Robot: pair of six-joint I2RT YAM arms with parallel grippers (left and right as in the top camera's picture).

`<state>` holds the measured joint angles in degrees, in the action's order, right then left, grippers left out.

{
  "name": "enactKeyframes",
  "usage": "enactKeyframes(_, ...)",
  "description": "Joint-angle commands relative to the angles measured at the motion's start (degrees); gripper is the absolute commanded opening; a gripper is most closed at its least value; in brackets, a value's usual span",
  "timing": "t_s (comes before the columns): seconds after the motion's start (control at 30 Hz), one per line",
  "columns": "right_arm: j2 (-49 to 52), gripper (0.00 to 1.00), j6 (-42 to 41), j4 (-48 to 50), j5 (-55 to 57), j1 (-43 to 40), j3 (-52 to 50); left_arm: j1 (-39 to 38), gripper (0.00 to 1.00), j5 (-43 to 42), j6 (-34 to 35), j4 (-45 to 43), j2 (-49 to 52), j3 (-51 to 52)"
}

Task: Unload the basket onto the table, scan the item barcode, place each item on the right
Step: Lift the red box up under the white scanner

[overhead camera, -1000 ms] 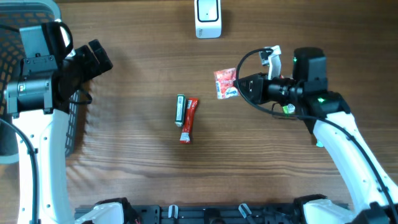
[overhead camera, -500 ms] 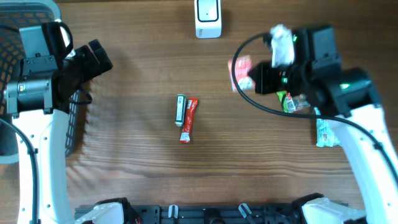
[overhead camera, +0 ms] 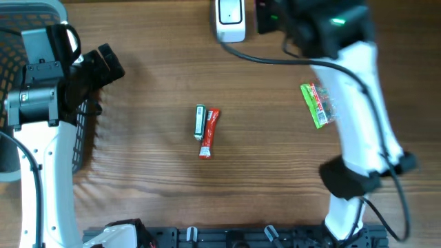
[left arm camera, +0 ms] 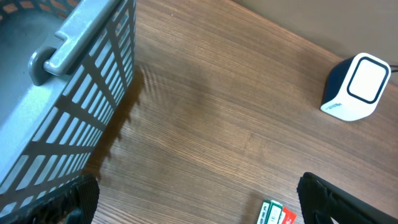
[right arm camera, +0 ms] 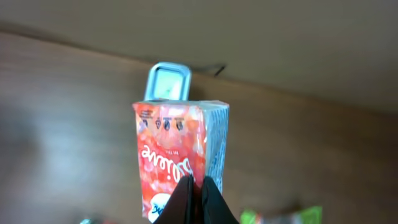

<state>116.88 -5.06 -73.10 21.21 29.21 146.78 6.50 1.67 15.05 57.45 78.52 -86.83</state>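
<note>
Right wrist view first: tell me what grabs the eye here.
A red packet sits mid-frame, pinched at its lower edge by the right gripper and held up before the scanner behind it. Overhead, two small bars lie side by side at centre.

White script on red packet, upside down, roughly 'Believe'.

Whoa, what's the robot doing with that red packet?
The right gripper is shut on the red packet and holds it up by the white scanner at the far edge of the table, where its barcode could be read. The left gripper hangs open beside the grey basket, holding nothing. A small green pack and a red stick pack lie mid-table; a green packet lies to the right.
</note>
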Motion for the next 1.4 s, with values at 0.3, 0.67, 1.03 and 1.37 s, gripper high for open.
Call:
enactKeyframes(0.3, 21.84, 0.04, 18.23, 20.06, 21.22, 4.46, 1.22, 0.22, 1.0, 0.37, -1.16, -0.13, -0.39, -0.55)
enactKeyframes(0.67, 32.11, 0.04, 31.15, 35.89, 22.91, 4.46, 1.2, 0.22, 1.0, 0.37, -1.16, -0.13, -0.39, -0.55)
enactKeyframes(1.03, 38.51, 0.04, 37.46, 42.12, 21.29, 3.02, 0.85, 0.22, 1.0, 0.37, -1.16, -0.13, -0.39, -0.55)
enactKeyframes(1.37, 38.53, 0.04, 37.92, 42.32, 20.76, 1.75, 0.85, 0.22, 1.0, 0.35, -1.16, -0.13, -0.39, -0.55)
